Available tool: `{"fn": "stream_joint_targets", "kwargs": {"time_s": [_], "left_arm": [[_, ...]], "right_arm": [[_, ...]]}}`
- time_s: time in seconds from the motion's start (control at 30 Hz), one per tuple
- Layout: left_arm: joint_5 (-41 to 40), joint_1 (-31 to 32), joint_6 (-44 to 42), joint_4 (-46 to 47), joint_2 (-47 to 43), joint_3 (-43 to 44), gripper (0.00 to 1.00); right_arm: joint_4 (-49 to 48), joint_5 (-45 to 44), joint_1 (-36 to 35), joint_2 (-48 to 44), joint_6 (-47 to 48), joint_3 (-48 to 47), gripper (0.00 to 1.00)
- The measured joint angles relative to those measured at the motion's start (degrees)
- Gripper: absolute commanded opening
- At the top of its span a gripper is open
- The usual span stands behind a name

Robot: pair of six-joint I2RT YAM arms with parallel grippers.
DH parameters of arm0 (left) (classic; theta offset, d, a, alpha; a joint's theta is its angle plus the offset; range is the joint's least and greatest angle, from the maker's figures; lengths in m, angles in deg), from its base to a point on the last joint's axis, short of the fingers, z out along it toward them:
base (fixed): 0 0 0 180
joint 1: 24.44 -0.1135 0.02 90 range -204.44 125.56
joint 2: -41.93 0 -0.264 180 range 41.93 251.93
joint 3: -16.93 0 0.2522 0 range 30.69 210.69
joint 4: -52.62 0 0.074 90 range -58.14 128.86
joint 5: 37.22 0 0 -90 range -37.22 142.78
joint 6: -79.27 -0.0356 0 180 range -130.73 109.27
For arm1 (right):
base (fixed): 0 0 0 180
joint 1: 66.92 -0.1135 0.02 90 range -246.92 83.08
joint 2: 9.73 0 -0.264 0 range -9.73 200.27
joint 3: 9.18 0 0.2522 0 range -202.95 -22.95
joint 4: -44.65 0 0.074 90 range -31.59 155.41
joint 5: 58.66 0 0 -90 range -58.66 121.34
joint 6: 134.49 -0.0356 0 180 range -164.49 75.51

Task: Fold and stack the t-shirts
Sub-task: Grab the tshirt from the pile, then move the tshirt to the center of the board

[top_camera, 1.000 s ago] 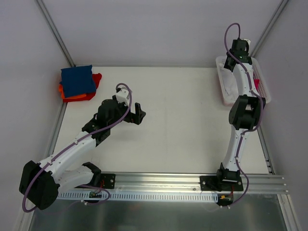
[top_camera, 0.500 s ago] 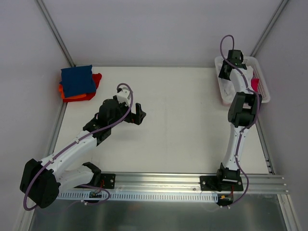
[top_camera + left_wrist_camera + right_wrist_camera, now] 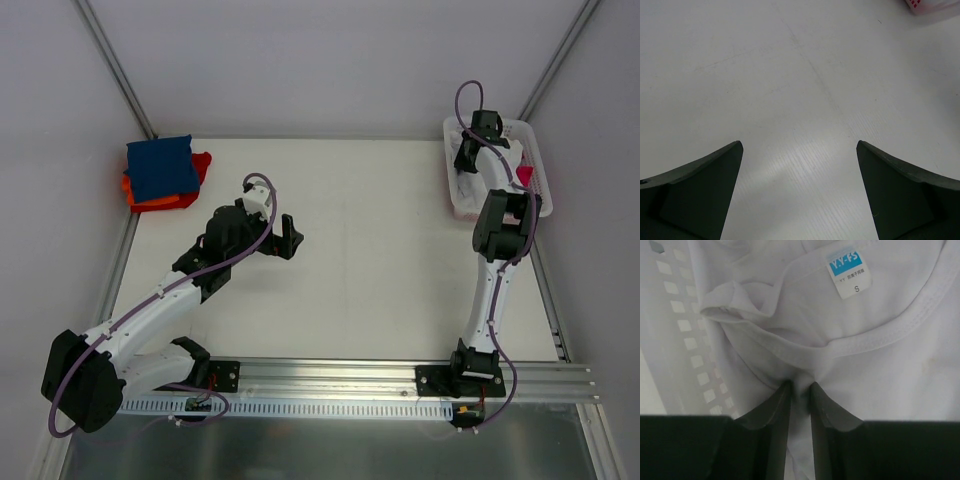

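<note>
Near field: the left gripper [image 3: 288, 237] hangs over the bare table [image 3: 380, 260], fingers spread wide and holding nothing.

Far right: the right gripper [image 3: 799, 388] reaches into the white lattice basket [image 3: 535, 140]. From above, its jaws show to the left of the arm. The wrist view shows them pressed together on a fold of the white t-shirt [image 3: 890, 370] just below the collar. The shirt lies bunched in the basket, its body cut off at the picture edges, so its long axis cannot be told. The collar band curves down from the left and up to the upper right, with the neck label [image 3: 850, 271] facing up. A sliver of the crimson-pink t-shirt [image 3: 524, 175] shows at the basket's right wall; the rest is hidden.

Far left corner: the folded navy t-shirt [image 3: 160, 167] lies on the orange-red t-shirt [image 3: 165, 202], which shows only at its edges.
</note>
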Motion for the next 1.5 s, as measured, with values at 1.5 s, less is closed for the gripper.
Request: {"fn": "stream_joint_targets", "kwargs": {"time_s": [1.5], "left_arm": [[-1.01, 0.00, 0.00, -0.02, 5.70, 0.02, 0.99]], "right_arm": [[2.10, -2.10, -18.99, -60.39, 4.52, 11.93, 0.00]]}}
